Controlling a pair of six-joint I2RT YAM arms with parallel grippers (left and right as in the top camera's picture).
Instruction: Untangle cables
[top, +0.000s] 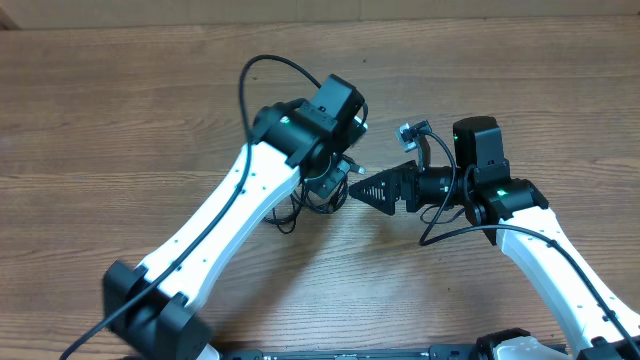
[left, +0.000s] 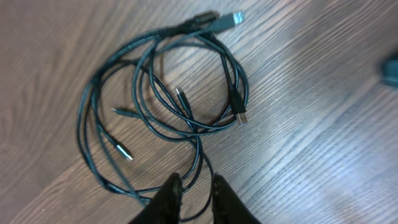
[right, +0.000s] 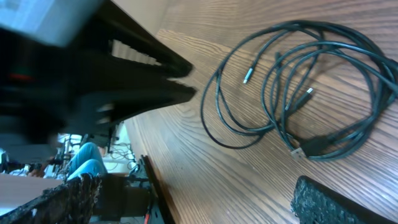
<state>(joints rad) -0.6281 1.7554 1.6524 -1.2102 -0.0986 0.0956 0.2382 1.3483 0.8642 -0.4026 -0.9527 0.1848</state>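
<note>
On my overhead feed the cables (top: 287, 215) lie near the middle of the wood-grain surface (top: 120, 100). They are mostly hidden under the left gripper (top: 330, 183), with a few thin black loops showing out on its near side.

The left wrist view shows them better. The cables (left: 239, 93) are bunched in a loose coil of overlapping loops, with a silver flat plug (left: 233, 18) at the far edge and several small plug tips lying inside the coil. Any print on the plugs is too small for me to read.

The left gripper (left: 196, 180) hovers well above the coil. Its jaws are narrow, with a slim gap between the two black fingers (left: 171, 199), and the strands lie on the surface well below that gap.

The right gripper (top: 358, 188) points in from the right, well above the surface, its tip just beside the left gripper. Its jaws stand wide and hold nothing. In its own wrist view the cables (right: 277, 118) lie flat on the surface ahead. One textured finger (right: 329, 202) shows at the lower edge, apart from the strands.
</note>
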